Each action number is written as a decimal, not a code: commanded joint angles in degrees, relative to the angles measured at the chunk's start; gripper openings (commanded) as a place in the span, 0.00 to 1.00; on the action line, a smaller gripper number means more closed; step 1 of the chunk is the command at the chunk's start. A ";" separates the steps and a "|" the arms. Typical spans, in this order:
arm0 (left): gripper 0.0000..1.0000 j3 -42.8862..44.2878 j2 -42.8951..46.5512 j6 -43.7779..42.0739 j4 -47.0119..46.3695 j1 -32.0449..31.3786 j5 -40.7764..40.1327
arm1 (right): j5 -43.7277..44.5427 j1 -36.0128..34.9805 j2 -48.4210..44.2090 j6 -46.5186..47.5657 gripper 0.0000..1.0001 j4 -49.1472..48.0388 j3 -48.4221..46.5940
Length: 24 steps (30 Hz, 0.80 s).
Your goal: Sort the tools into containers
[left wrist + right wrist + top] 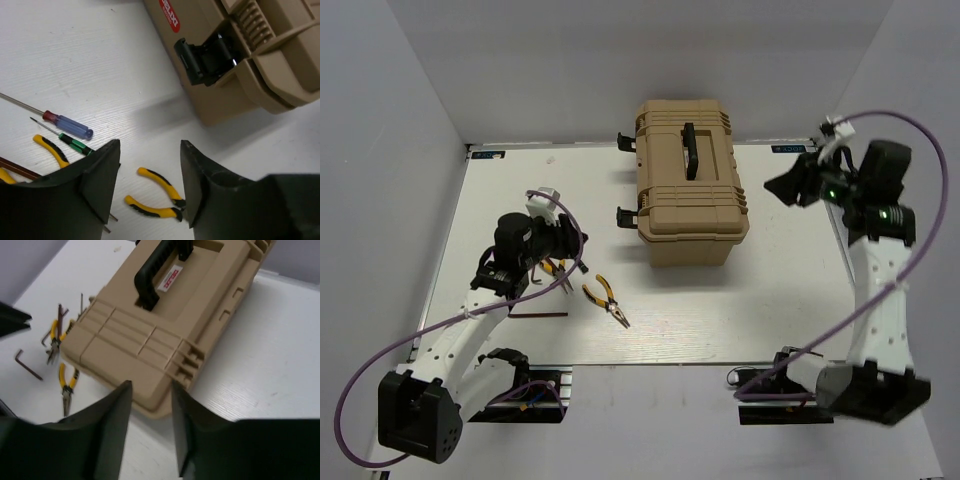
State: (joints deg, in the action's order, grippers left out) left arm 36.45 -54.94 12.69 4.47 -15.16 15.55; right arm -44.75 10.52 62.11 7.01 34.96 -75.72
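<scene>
Yellow-and-black-handled steel pliers (604, 298), on the white counter (770, 300) near-left of the closed tan plastic toolbox (687, 190): probably light, rigid, low-lying, so you should pinch across both sleeved handles; left fingers (97, 175) spread empty above them, right fingers (112, 425) likewise released.

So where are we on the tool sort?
Done: nothing; the toolbox is shut. In hand: nothing; left gripper open above the pliers, right gripper open to the right of the toolbox. Left: open the toolbox and load the pliers, blue-handled screwdriver and hex key, all lying on the table.
</scene>
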 commanded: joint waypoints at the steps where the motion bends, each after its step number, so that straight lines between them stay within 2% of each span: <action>1: 0.65 2.40 0.45 0.41 -0.25 0.22 2.11 | 4.64 -4.19 9.14 -12.85 0.47 -6.81 -6.09; 2: 0.82 2.40 0.45 0.41 -0.25 0.22 2.11 | 5.98 -7.42 12.83 -14.11 0.50 -7.62 -11.15; 5: 0.91 2.40 0.45 0.41 -0.25 0.22 1.59 | 9.59 -11.30 21.72 -18.07 0.50 -7.54 -18.02; 6: 0.92 2.40 0.45 -0.20 -0.25 0.22 1.59 | 12.29 -14.71 23.48 -18.17 0.50 -5.89 -22.06; 8: 0.92 2.40 0.45 -0.21 -0.25 0.22 1.59 | 19.23 -19.38 30.41 -17.64 0.50 -3.86 -29.43; 12: 0.92 2.40 -0.08 -1.35 -0.25 0.22 1.07 | 28.74 -24.66 39.56 -17.29 0.61 -2.09 -38.86; 16: 0.92 2.40 -0.08 -1.88 -0.25 0.22 1.06 | 34.54 -27.83 43.62 -15.54 0.63 -1.65 -41.43; 20: 0.92 2.40 -0.61 -1.88 -0.25 0.22 2.46 | 46.22 -30.64 47.66 -13.95 0.66 -0.94 -43.19; 24: 0.92 2.40 -0.61 -1.88 -0.77 0.22 3.78 | 49.22 -32.58 49.07 -12.46 0.66 -1.21 -43.63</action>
State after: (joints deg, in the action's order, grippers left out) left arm 36.93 -55.90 11.51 4.43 -15.16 17.10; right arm -2.81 -20.82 111.04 -7.38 33.87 -116.36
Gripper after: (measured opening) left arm 0.920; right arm 0.656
